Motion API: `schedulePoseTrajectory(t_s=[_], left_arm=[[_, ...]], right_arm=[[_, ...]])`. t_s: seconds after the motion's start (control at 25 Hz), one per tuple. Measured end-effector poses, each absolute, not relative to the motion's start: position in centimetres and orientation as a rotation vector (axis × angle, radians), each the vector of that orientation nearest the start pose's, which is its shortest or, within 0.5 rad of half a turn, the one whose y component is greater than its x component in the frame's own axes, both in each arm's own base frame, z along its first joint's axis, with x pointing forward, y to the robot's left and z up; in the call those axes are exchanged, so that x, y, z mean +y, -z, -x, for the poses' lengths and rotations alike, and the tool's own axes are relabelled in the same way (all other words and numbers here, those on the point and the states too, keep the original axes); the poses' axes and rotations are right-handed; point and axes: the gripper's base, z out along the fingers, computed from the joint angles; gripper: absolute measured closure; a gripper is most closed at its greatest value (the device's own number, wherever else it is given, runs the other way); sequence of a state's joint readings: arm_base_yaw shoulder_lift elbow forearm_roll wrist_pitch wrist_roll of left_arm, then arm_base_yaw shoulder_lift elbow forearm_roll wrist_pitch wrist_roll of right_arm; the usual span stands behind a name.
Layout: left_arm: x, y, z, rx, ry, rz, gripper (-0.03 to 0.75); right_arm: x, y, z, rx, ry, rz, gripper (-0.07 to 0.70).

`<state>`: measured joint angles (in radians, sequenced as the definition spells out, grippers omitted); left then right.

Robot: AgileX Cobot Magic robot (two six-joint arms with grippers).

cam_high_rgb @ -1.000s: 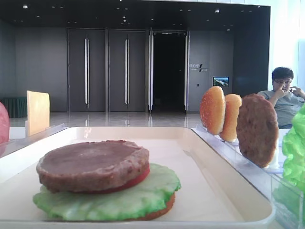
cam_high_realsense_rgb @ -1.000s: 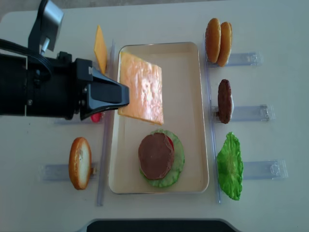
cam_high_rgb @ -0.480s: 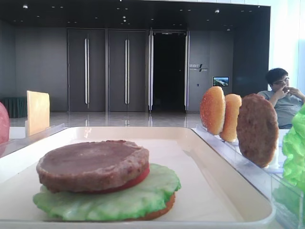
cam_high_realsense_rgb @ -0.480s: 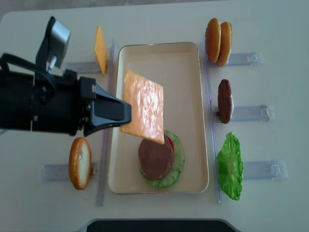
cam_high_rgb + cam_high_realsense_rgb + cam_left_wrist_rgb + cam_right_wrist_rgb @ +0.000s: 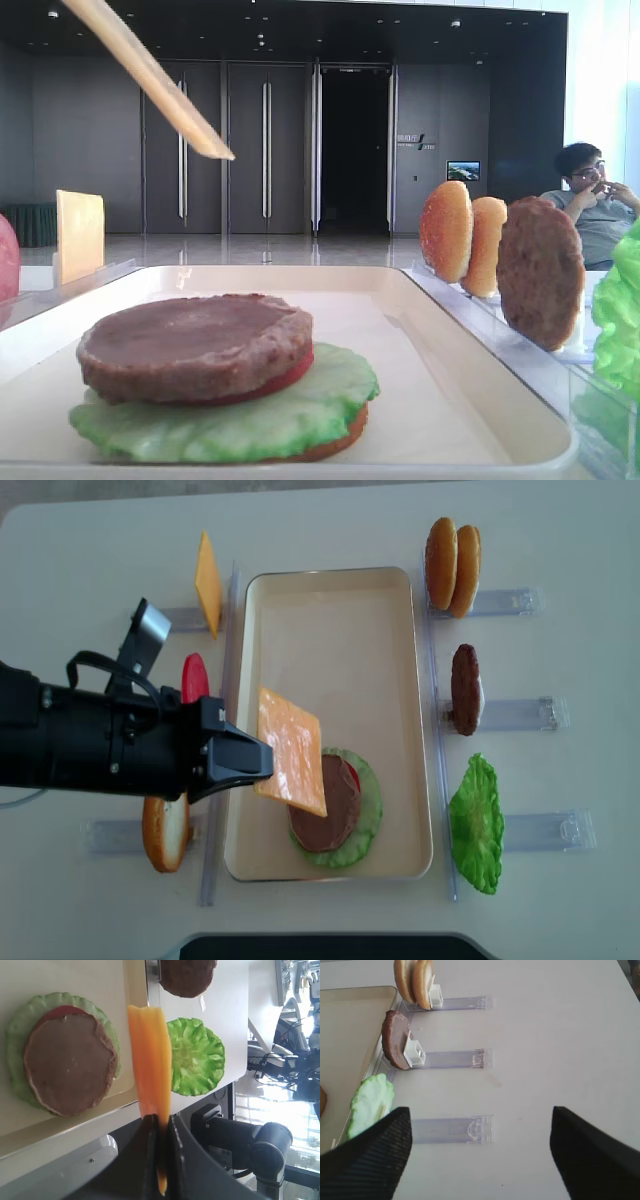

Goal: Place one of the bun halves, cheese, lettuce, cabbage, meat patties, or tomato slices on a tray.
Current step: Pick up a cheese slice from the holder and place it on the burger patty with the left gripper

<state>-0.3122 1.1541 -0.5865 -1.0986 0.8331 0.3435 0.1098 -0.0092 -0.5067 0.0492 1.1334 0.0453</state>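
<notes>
left pincer [image 5: 262, 762] grips cheese [image 5: 291, 751] | patties: two; buns: four

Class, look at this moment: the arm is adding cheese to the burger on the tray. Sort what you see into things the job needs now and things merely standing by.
In use:
left end effector
cheese slice it grips
tray
stacked burger

Standing by:
spare cheese
three bun halves
spare patty
lettuce leaf
</notes>
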Motion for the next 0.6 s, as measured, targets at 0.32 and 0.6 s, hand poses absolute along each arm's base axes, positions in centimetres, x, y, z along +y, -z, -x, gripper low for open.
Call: schedulePoseTrajectory(t_s=[0.32, 0.6], left_arm=[[-12.2, -22.5, -18.1, 2.663, 1.261, 0.050, 0.694], [-12.8, -21.0, -19.4, 2.663, 1.300, 0.076, 0.694]], right_arm=[[0.3, -27.3, 1.1, 2.103, -0.153, 0.073, 0.090], [0.3, -27.3, 1.1, 2.103, -0.153, 0.073, 0.090]])
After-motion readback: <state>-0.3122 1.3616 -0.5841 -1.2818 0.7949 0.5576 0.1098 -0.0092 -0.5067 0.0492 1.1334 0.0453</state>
